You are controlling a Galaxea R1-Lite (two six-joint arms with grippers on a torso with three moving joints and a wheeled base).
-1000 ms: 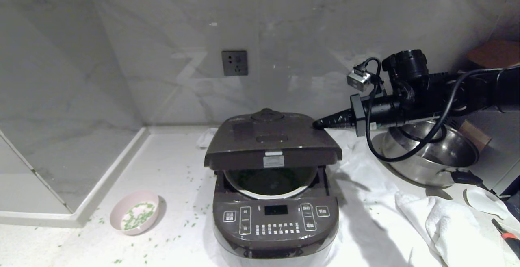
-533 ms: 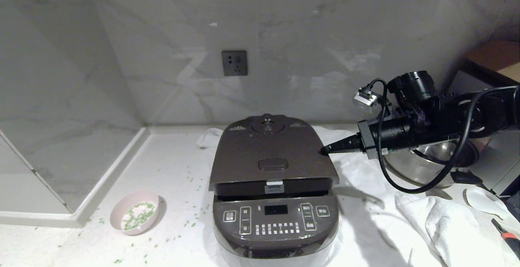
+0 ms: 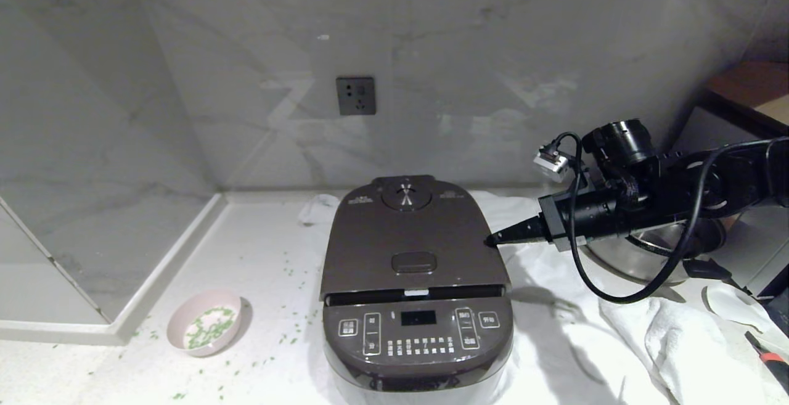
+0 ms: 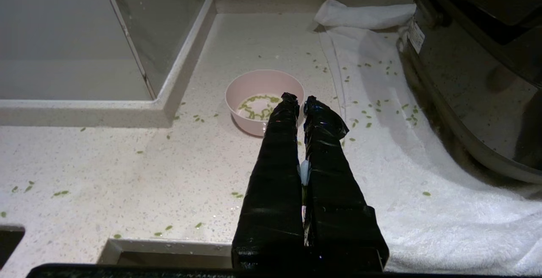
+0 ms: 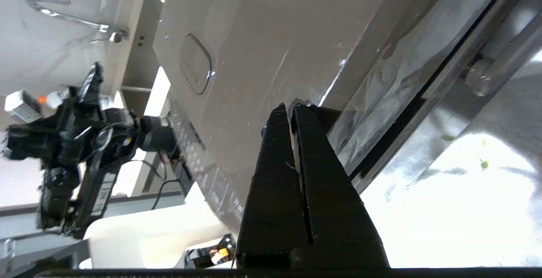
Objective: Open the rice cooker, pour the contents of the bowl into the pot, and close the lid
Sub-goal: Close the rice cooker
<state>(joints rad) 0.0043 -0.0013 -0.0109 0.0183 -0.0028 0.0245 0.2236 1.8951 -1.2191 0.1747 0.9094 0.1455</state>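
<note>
The dark rice cooker [image 3: 419,331] stands in the middle of the counter. Its lid [image 3: 413,238] lies nearly flat, with a thin dark gap left at the front edge. The pot is hidden under it. My right gripper [image 3: 491,240] [image 5: 288,106] is shut and empty, its tips against the lid's right edge [image 5: 254,79]. The pale pink bowl [image 3: 205,329] [image 4: 261,104] sits at the front left, with a few green grains [image 4: 258,106] of the contents in it. My left gripper [image 4: 298,98] is shut, held up, short of the bowl.
A shiny steel pan [image 3: 653,251] stands right of the cooker, behind my right arm. White towels [image 3: 666,337] cover the counter's right side. Green grains [image 3: 283,337] lie scattered around the bowl. A raised ledge [image 3: 154,282] borders the left; a wall socket [image 3: 355,95] is behind.
The lid has swung down from half open to almost flat, covering the pot. My right gripper has come down with it along the lid's right edge.
</note>
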